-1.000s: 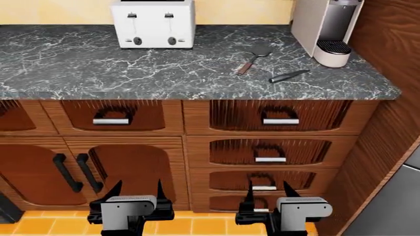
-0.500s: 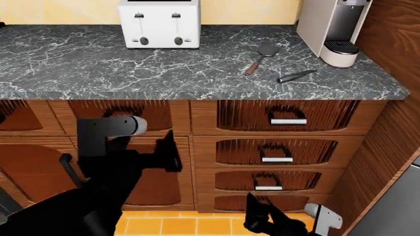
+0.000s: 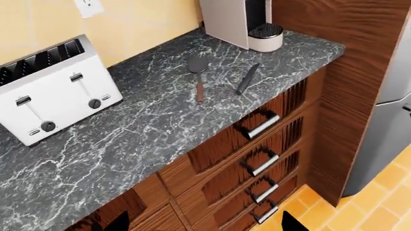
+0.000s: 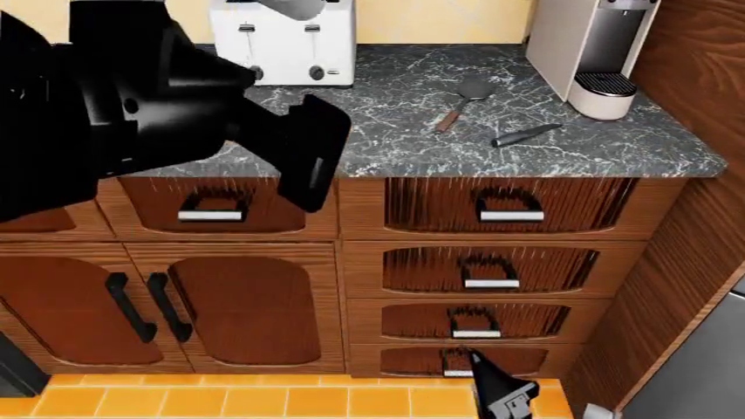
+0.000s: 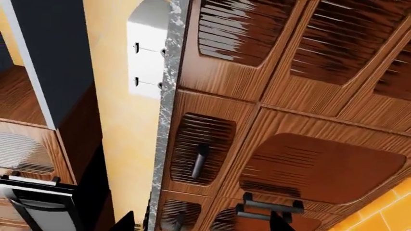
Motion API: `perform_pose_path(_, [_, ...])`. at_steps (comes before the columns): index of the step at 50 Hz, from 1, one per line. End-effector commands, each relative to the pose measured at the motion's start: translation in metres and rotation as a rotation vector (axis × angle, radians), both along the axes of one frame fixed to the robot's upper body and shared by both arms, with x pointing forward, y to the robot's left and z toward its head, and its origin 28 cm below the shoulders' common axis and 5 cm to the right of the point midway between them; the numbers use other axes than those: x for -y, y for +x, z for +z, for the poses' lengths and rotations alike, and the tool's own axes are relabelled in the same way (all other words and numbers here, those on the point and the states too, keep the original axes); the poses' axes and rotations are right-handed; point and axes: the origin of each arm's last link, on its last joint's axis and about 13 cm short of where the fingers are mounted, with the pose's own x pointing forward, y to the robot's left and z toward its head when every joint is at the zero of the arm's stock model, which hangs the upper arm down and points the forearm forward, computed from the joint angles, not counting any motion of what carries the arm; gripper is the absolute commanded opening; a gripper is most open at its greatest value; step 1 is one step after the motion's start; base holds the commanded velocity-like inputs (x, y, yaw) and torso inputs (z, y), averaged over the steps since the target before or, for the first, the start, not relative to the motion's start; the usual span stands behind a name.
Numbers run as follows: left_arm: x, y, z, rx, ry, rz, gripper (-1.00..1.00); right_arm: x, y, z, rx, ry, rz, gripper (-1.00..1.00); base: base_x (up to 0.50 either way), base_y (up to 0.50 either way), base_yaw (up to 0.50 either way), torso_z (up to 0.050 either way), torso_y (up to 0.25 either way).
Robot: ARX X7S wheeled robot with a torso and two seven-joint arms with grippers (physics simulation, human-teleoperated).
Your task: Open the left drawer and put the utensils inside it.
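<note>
Left drawer point(image 4: 209, 205) shut, left-centre of head frame under the desk point(image 4: 174, 122). Spatula point(image 4: 461, 98) and knife point(image 4: 526, 134) on desk, upper right. Left claw point(image 3: 202, 224) apart; right claw point(image 5: 204, 222) apart.

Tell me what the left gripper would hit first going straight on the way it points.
Probably the countertop; the left gripper aims there, though depth is unclear.
</note>
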Motion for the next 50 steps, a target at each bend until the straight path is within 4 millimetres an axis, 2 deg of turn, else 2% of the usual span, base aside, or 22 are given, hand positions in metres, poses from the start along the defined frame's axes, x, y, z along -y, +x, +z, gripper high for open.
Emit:
perform_pose_path(1, [-0.0025,-0.0044,0.0309,0.020,0.105,-0.012,1.00,0.0015,-0.0012,-0.0059,-0.039,0.064,-0.002,1.00,0.00,0.00,0.00,0.000,0.000])
perform_pose_path(9, [-0.0027,-0.0007,0.0286,0.021,0.119,-0.007,1.00,-0.0004,0.0004,-0.0083,-0.064,0.047,0.014,1.00,0.00,0.00,-0.02,0.000,0.000])
perform_pose_path(47, [-0.0053,0.0032,0.0236,0.014,0.140,0.014,1.00,0.0020,0.0014,-0.0098,-0.069,0.085,-0.006,1.00,-0.05,0.01,-0.50,0.000,0.000])
perform_pose_path(50, [-0.0053,0.0034,0.0230,0.012,0.142,0.016,1.00,0.0010,0.0035,-0.0103,-0.099,0.038,0.001,1.00,-0.04,-0.09,-0.17,0.000,0.000])
